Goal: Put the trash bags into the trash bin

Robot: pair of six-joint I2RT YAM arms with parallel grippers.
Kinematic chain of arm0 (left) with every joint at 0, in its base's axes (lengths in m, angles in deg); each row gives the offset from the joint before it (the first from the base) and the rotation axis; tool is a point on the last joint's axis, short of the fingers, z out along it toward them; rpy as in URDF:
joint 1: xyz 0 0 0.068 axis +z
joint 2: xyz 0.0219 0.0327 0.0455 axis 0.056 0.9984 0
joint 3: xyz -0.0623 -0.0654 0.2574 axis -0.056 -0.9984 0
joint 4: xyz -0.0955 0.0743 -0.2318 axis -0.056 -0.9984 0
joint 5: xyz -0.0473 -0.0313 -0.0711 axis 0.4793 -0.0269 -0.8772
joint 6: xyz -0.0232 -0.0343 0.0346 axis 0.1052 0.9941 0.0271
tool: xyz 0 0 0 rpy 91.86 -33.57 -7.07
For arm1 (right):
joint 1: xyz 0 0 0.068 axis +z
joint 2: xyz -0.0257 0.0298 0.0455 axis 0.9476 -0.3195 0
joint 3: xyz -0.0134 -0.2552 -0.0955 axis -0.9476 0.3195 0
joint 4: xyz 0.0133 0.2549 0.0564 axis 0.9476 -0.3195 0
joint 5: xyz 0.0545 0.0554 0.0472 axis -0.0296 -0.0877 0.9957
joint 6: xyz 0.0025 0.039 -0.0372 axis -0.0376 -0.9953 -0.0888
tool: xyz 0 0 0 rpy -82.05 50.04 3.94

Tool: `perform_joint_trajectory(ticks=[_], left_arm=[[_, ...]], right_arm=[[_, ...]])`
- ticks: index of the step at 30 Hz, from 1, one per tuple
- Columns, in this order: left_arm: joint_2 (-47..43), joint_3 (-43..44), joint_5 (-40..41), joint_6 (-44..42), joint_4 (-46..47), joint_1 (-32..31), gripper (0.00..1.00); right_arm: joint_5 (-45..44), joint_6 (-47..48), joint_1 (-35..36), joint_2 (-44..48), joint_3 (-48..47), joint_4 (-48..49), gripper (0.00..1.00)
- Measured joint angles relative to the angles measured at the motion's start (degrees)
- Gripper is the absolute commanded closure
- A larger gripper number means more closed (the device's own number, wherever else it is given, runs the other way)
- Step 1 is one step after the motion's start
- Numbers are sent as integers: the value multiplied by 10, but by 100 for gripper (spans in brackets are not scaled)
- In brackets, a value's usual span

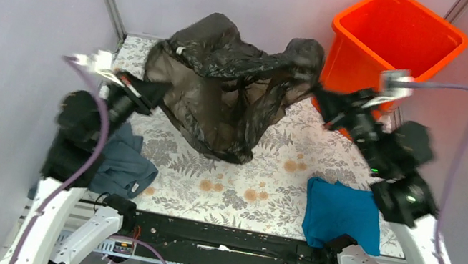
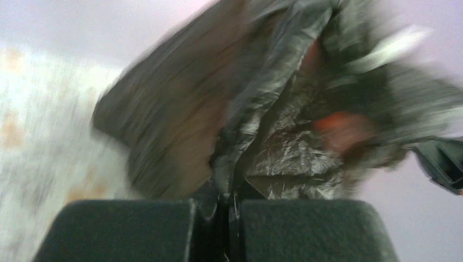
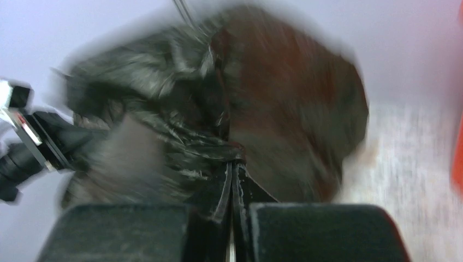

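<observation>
The black trash bag (image 1: 227,91) hangs stretched between my two grippers above the flowered table, brownish where it is thin. My left gripper (image 1: 154,92) is shut on its left edge, and the left wrist view shows the plastic (image 2: 273,147) pinched between the jaws. My right gripper (image 1: 316,94) is shut on its right edge, and the right wrist view shows a fold of the bag (image 3: 229,136) clamped between the jaws. The orange trash bin (image 1: 396,41) stands at the back right, just behind my right gripper, with its mouth open. Both wrist views are blurred.
A grey-blue cloth (image 1: 123,165) lies at the front left beside my left arm. A teal cloth (image 1: 342,213) lies at the front right beside my right arm. Grey walls close in the table on the left, back and right.
</observation>
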Motion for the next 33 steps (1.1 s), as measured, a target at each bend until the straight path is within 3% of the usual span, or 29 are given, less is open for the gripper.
perform_joint_trajectory(ticks=[4,7,9,11,14,17,21,28,33], left_arm=[[-14,-198,17,13,-81,0,100],[-21,-249,41,10,-210,0,100],[-39,-209,56,1,-247,0,100],[-32,-112,63,-9,-257,0,100],[11,59,59,-18,-218,0,100],[31,162,40,-19,-146,0,100],[-17,128,48,-19,-99,0,100],[-5,65,141,-14,-177,1,100],[58,68,15,17,-106,2,100]], right_arm=[[17,-26,0,-20,201,-23,100],[20,-31,0,-51,282,-121,100],[15,-25,0,-47,264,-163,100],[15,-15,0,-52,184,-183,100],[26,-3,0,-78,19,-161,100],[36,4,0,-82,-82,-110,100],[31,7,0,-33,-47,-86,100],[32,7,0,-50,4,-125,100],[119,-1,0,-96,-6,-122,100]])
